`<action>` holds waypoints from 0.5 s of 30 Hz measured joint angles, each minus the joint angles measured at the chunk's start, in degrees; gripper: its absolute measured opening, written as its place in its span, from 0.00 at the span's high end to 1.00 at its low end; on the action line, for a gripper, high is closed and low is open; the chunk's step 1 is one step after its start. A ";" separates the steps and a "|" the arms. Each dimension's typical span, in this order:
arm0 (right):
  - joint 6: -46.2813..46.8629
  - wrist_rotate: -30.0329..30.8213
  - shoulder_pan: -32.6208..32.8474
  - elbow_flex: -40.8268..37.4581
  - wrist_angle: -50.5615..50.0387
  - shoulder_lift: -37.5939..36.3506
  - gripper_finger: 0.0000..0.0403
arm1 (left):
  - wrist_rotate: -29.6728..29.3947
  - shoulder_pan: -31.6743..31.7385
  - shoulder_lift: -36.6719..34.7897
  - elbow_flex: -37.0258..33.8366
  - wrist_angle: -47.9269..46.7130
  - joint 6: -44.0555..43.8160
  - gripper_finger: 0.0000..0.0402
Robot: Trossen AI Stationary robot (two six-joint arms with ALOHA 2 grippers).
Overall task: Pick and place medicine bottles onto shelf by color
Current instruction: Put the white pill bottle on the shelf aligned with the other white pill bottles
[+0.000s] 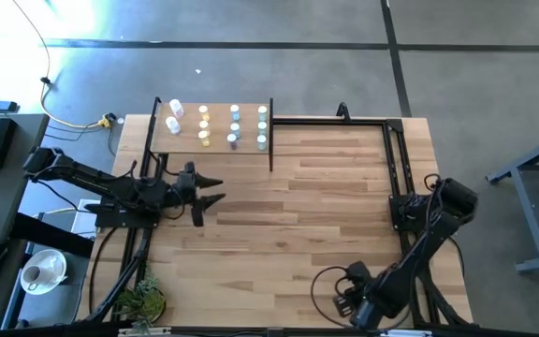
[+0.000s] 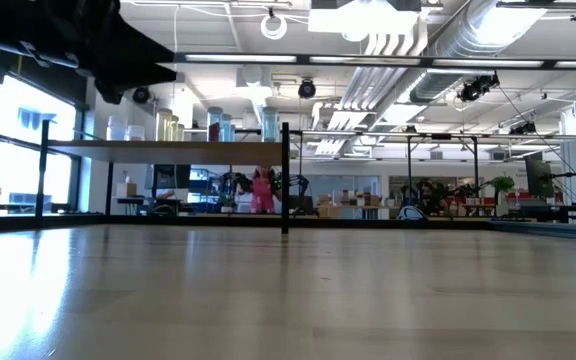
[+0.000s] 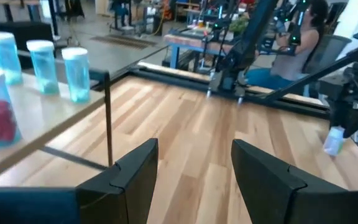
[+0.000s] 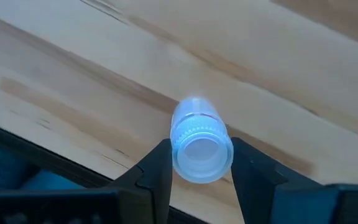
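Right gripper (image 4: 199,167) clamps small light-blue capped medicine bottle (image 4: 197,140) between fingers, above wood-plank tabletop (image 4: 278,81). Left gripper (image 3: 191,180) partly open, empty, beside light-wood shelf (image 3: 42,121) holding more bottles.

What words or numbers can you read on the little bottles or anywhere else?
None can be read.
The bottle in the right pincer has a red band, too blurred to read.
The bottles on the shelf show no readable labels.
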 joint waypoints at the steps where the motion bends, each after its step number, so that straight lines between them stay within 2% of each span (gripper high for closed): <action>1: -1.58 0.71 -0.68 0.00 0.75 0.00 0.70 | -0.21 -0.41 0.01 0.00 -0.38 -0.52 0.52; 15: -32.81 3.42 -15.38 0.00 11.04 0.00 0.69 | -2.14 -9.43 0.77 -0.02 -6.04 -5.33 0.52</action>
